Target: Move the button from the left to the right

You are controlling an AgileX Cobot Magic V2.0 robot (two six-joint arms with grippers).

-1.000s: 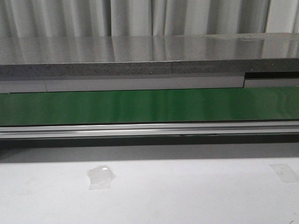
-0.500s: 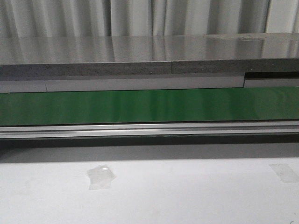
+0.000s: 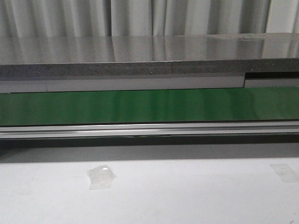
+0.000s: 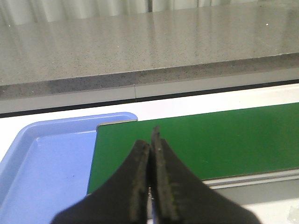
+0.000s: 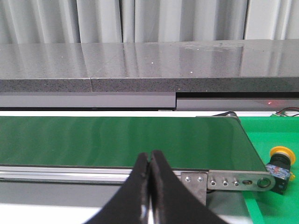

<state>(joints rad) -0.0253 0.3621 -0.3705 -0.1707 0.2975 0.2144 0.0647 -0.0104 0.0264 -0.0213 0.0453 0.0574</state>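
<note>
both the left pincer and right pincer are clenched empty, the button lying just past the green belt's end.

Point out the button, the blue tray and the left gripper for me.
button (image 5: 281, 152): right wrist view, on its yellow head.
blue tray (image 4: 51, 172): left wrist view, on its bare floor.
left gripper (image 4: 150, 145): left wrist view, between its shut fingertips.

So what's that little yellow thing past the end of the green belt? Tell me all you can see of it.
It is the button, seen only in the right wrist view. It has a round yellow cap on a dark, boxy body with small red and orange marks, and looks like plastic. It appears tipped on its side on a green surface just past the belt's metal end bracket. Neither gripper touches it.
</note>
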